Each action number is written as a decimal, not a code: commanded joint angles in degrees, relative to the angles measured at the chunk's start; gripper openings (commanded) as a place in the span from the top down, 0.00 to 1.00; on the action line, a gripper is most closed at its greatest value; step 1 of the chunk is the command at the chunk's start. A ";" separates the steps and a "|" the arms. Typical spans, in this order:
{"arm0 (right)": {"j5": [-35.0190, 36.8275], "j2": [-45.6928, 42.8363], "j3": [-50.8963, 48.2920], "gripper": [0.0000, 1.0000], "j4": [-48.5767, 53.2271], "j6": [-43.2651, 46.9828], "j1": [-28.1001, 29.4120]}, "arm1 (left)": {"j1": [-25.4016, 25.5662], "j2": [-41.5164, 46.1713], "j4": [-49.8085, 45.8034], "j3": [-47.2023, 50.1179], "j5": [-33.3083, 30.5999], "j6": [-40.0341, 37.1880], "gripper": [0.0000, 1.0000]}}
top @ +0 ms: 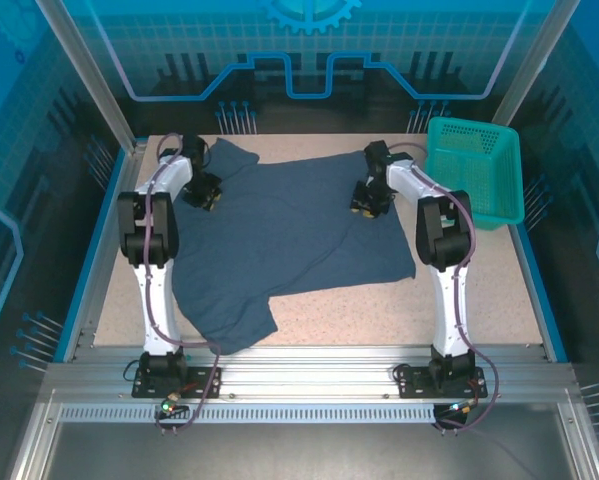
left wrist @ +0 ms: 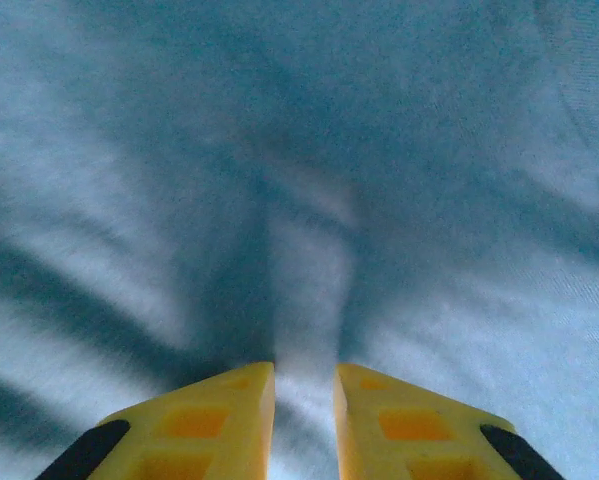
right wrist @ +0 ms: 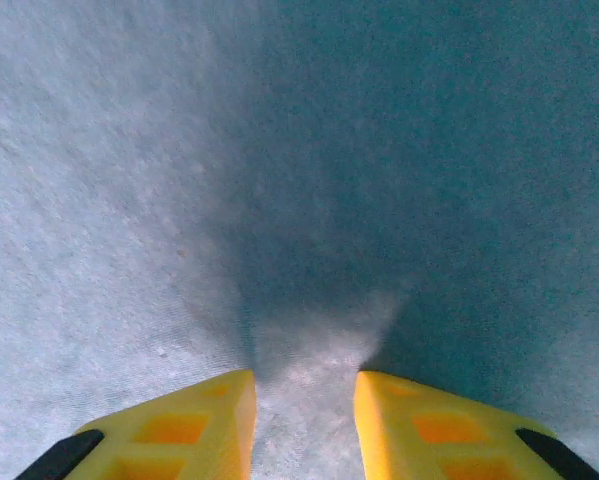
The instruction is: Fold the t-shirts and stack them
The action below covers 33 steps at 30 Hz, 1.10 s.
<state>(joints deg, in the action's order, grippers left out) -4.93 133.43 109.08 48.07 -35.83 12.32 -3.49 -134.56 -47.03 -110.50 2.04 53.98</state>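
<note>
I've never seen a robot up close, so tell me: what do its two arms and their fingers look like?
Both the left arm and the right arm are slim white tubes with chunky black joints. A greyish-purple cable runs along each. The fingers are bright yellow wedges with square recesses and black patches.

There is one t-shirt [top: 299,230] at the centre of the frame, one basket [top: 449,185] at the upper right, one table [top: 397,270], and two arms: left arm [top: 149,270], right arm [top: 449,270].

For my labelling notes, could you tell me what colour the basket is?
The basket is teal; top external view.
</note>
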 commanded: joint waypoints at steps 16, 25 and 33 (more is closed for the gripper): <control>-8.95 17.40 31.55 0.64 14.45 0.61 -2.59 | -2.38 -19.42 2.19 -36.34 7.97 -3.83 0.66; -1.31 -11.73 7.22 0.59 0.07 1.76 -1.01 | -0.53 19.37 -1.23 5.70 -3.40 -4.13 0.52; -7.37 -37.33 -29.99 0.56 -16.24 -1.37 -1.55 | 7.08 53.14 -9.43 49.74 -2.52 2.95 0.55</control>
<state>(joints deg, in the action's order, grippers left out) -9.15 98.80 88.60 37.32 -36.01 11.18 1.26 -85.54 -48.53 -71.05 -0.27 53.36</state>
